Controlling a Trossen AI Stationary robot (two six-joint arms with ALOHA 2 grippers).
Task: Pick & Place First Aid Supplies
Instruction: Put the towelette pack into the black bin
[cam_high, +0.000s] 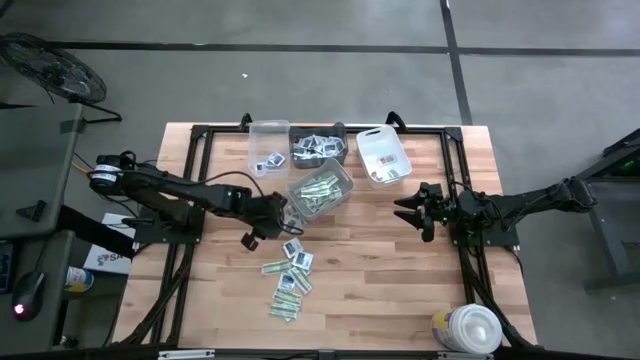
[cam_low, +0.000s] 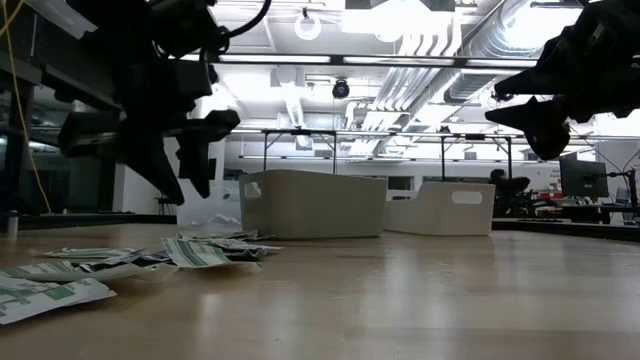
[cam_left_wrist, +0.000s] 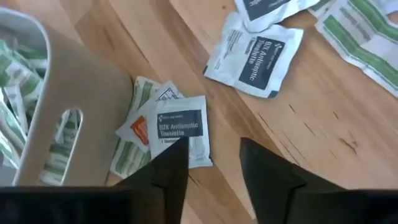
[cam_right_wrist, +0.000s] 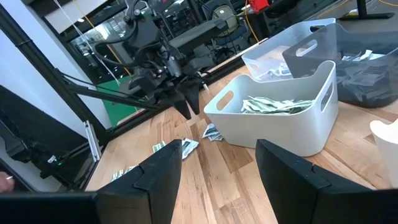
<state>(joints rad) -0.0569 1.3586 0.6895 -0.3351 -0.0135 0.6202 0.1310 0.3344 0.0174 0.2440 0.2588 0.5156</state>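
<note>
Left wrist view, packet (cam_left_wrist: 181, 129) seemingly just beyond jaws

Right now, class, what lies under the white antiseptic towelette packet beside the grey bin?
Under the towelette packet lie an orange-printed packet and green-striped strips, beside the grey bin. Their covered parts cannot be seen.

Glossy sealed packets (cam_left_wrist: 256, 55) lie on the smooth, matt wooden table (cam_high: 390, 270).

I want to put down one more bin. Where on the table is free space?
Bare wood lies between the loose packets and the right pincer, down to the round white tub. The back edge is crowded with bins; the left pincer hangs beside them.
</note>
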